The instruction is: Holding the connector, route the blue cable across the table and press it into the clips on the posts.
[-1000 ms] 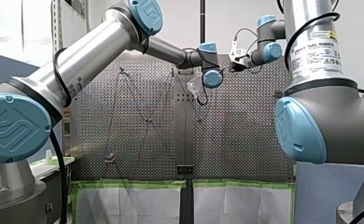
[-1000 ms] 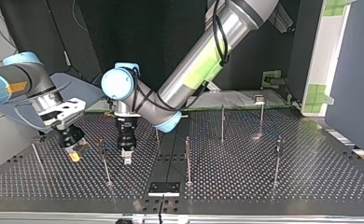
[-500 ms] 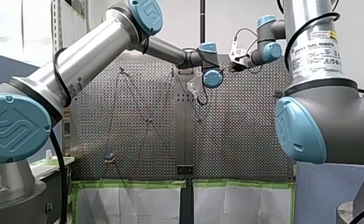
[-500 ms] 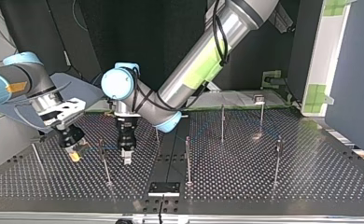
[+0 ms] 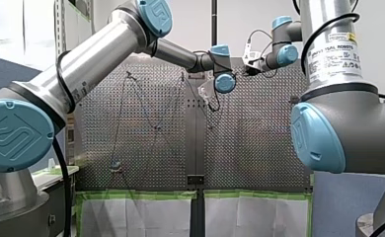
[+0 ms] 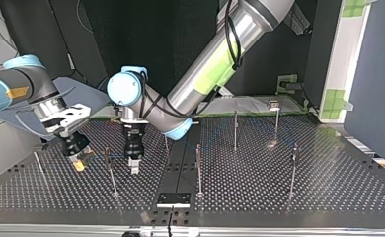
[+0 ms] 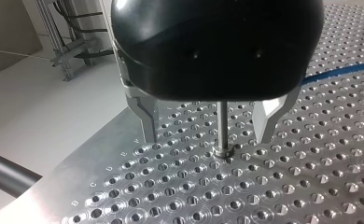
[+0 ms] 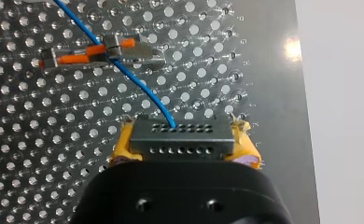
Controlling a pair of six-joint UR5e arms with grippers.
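- My right end effector (image 6: 80,162), at the top view's left, pinches the dark connector (image 8: 180,139) between its yellow pads (image 8: 122,147).
- The blue cable (image 8: 138,81) leaves the connector's far face and runs ahead of the end effector. It crosses a metal clip (image 8: 101,52) with orange levers. I cannot tell whether it is seated in that clip.
- My left end effector (image 7: 207,140) points down at the perforated tabletop (image 7: 311,186). Its 2 metal fingers (image 7: 145,116) are spread and hold nothing.
- 1 thin post (image 7: 222,126) stands upright between those fingers, touching neither.
- In the left wrist view, a stretch of the blue cable runs above the tabletop beside the left end effector.
- In the top view the 2 end effectors hang near each other, with 1 tall post (image 6: 110,170) between them.
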